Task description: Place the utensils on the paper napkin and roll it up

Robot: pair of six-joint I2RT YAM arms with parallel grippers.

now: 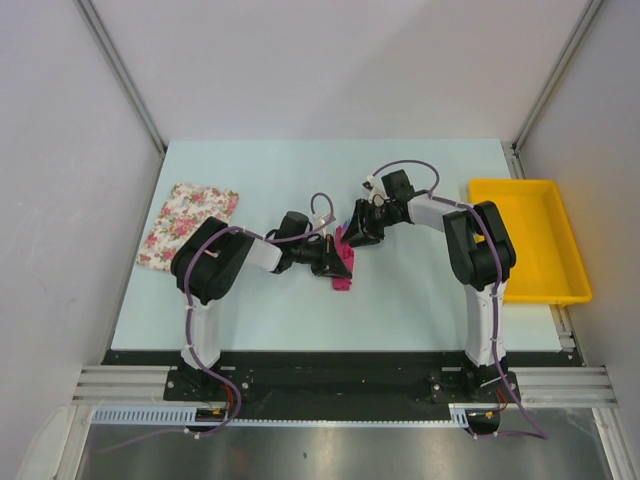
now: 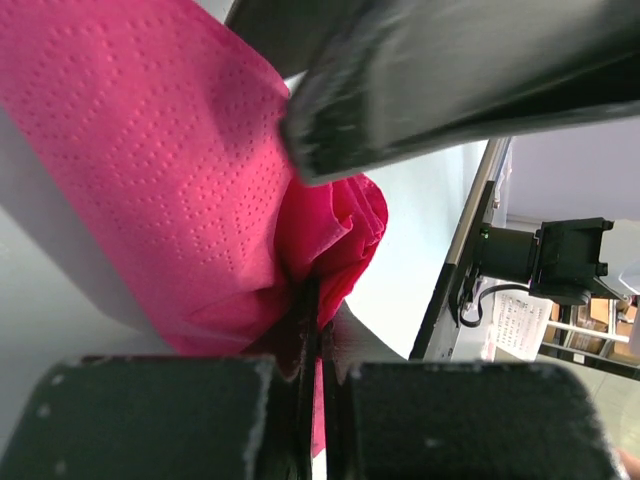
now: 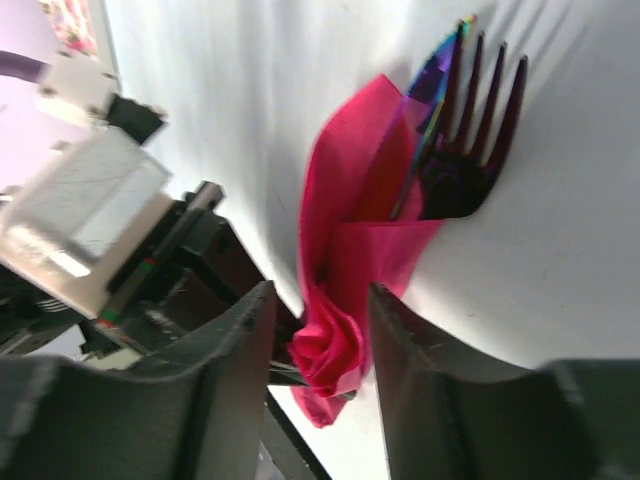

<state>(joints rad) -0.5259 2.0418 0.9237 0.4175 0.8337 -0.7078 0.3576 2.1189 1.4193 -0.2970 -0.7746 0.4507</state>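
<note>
Paper napkin (image 3: pixel 345 230) rolled around the purple fork (image 3: pixel 470 150) sits clenched in left tool (image 2: pixel 312 340), right tool (image 3: pixel 320 300) released astride it

Lab: white-walled enclosure (image 1: pixel 330 70), aluminium rails (image 1: pixel 120 385).

No readable text anywhere.
Left wrist view — white printed sheet (image 2: pixel 516 325) at far right, past table edge (image 2: pixel 462 262); rows of print present, too small to read.
Right wrist view — white block (image 3: pixel 90 210) at left, blurred, thin coloured stripe on lower edge, no letters or numbers legible.
Top view: nothing legible at this size.
</note>
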